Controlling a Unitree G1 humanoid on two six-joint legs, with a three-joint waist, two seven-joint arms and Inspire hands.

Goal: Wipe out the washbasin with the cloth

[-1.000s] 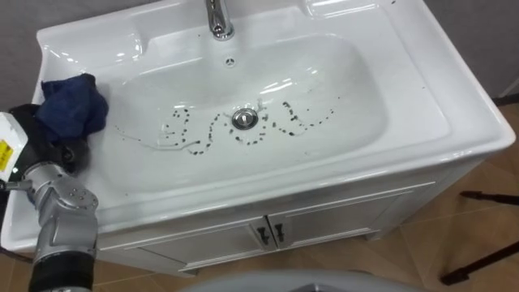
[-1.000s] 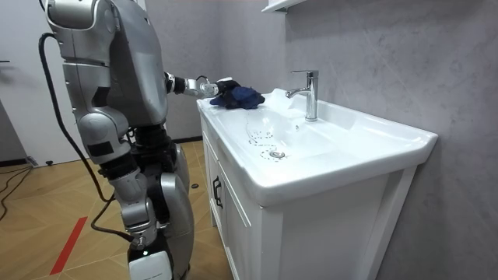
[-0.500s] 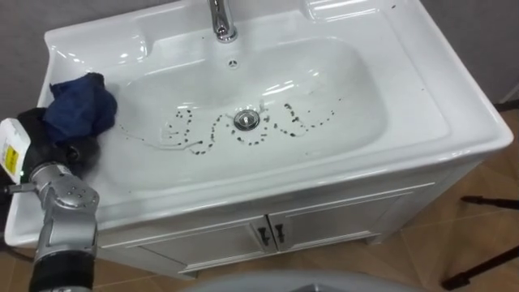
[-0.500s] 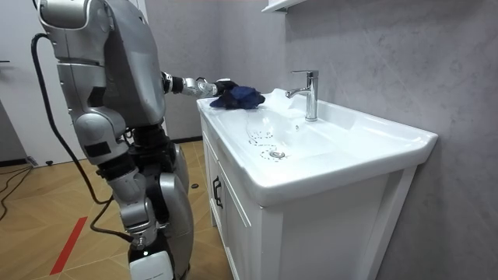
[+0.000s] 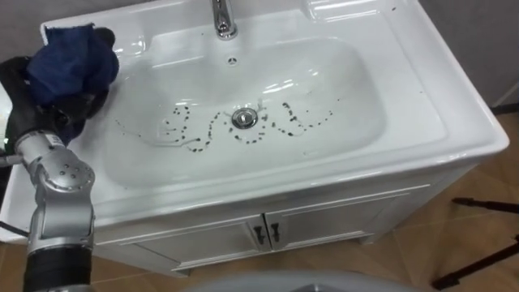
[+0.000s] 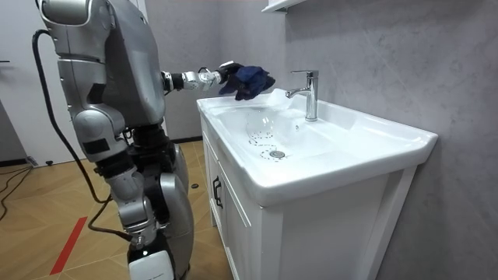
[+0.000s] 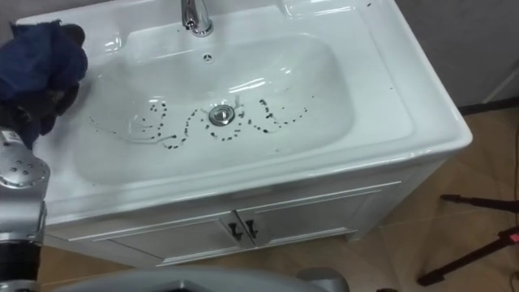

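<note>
A white basin [image 5: 340,77] [image 7: 324,73] [image 6: 334,144] sits in a white vanity, with dark specks [image 5: 259,130] [image 7: 235,122] scattered round its drain [image 5: 244,118] [image 7: 220,114]. My left hand [image 5: 57,101] [image 7: 36,101] [image 6: 214,76] is shut on a crumpled dark blue cloth [image 5: 71,57] [image 7: 40,55] [image 6: 247,78]. In the room view, hand and cloth hang a little above the basin's far left corner. I stand at the vanity's front.
A chrome tap [image 5: 220,18] [image 7: 193,16] [image 6: 306,92] rises at the back of the basin. Cabinet doors [image 5: 268,231] with small dark handles close the front below. Wooden floor [image 5: 478,235] lies to the right, crossed by dark stand legs [image 5: 486,207].
My left hand has lifted the blue cloth off the basin's left rim and carried it up and back toward the far corner.
</note>
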